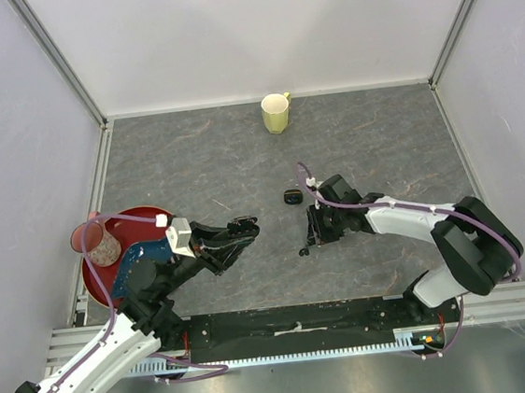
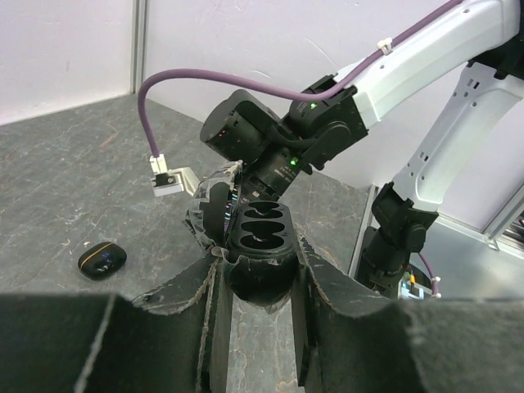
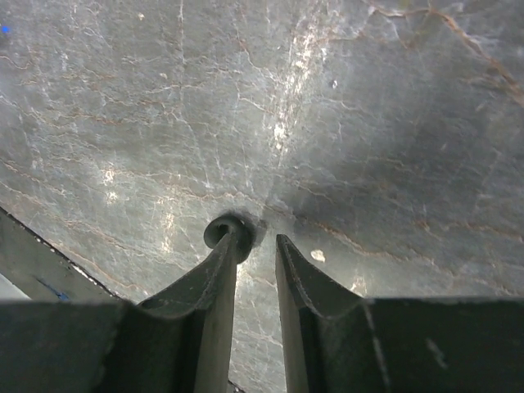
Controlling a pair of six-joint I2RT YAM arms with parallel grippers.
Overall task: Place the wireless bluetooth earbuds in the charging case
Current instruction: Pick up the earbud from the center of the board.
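Mug (image 1: 275, 112) stands far centre on the counter (image 1: 193, 157). Closed case (image 1: 292, 196) lies mid-counter, before it; one earbud (image 1: 304, 251) lies nearer still. Charging case (image 2: 260, 241) sits between the left fingers (image 2: 327, 295), left of both. Plate (image 1: 138, 214) at left edge carries a glass (image 1: 98, 244).

Robot lab test cell: white panel walls (image 1: 254, 28), aluminium framing (image 1: 53, 54), grey stone-look tabletop (image 1: 388, 136).

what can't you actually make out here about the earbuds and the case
- earbud, right wrist view: a finger of the right gripper covers a small part of it; gripped or only touched, cannot tell.
- other earbuds: none seen in any view.
- charging case, left wrist view: lower body hidden inside the left gripper.
- pink cup contents, top view: too small.
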